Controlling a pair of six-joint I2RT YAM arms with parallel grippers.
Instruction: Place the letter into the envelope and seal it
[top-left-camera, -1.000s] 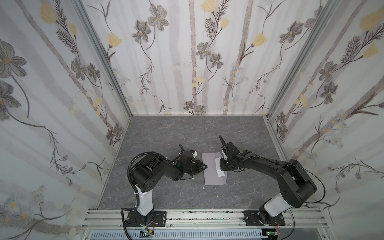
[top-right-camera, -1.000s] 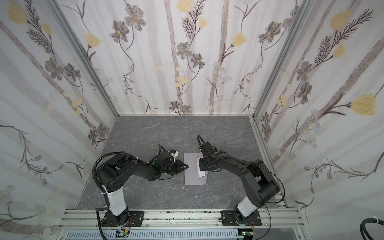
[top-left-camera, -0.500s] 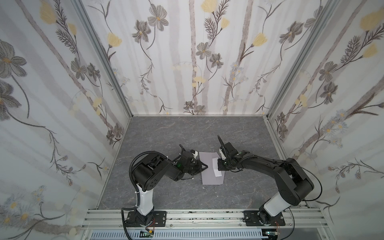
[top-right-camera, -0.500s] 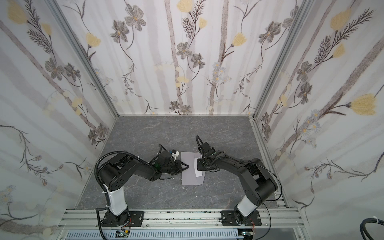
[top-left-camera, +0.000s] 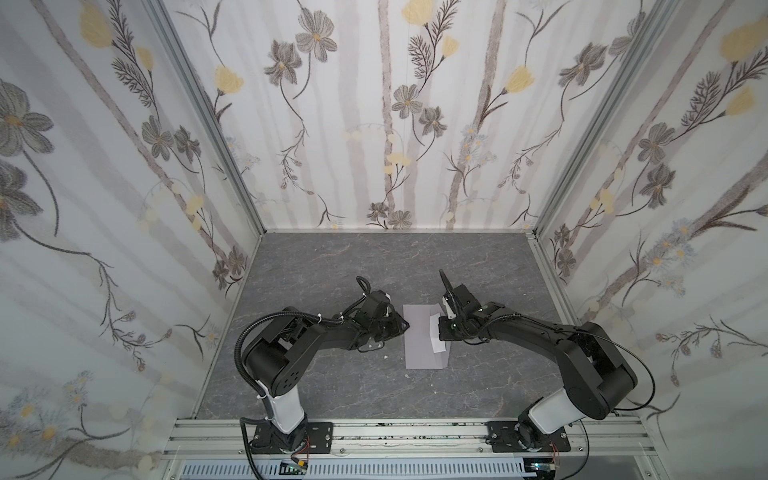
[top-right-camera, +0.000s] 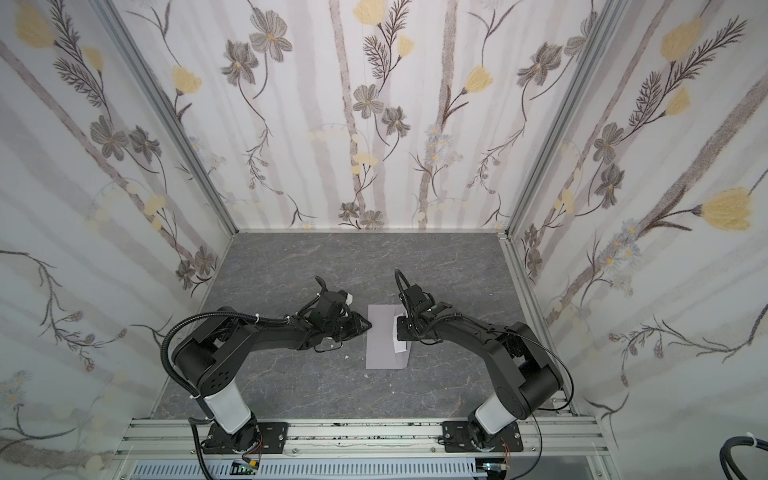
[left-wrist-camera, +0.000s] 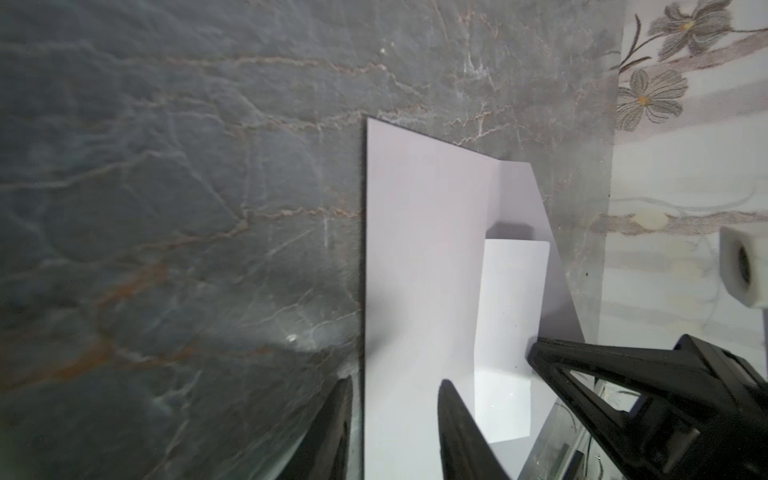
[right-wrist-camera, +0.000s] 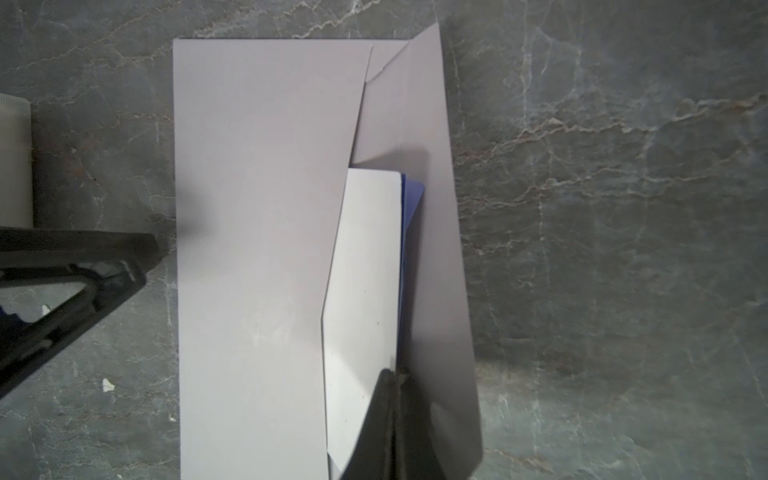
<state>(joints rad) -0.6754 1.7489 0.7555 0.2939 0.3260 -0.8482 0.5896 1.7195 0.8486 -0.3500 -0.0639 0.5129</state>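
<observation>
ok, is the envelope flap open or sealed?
Open. The envelope has its flap folded outward, and the letter sticks partly out of its mouth.

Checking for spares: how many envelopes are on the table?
1: the envelope lies flat on the table, the folded letter partly tucked in its open mouth. No second one shows.
</observation>
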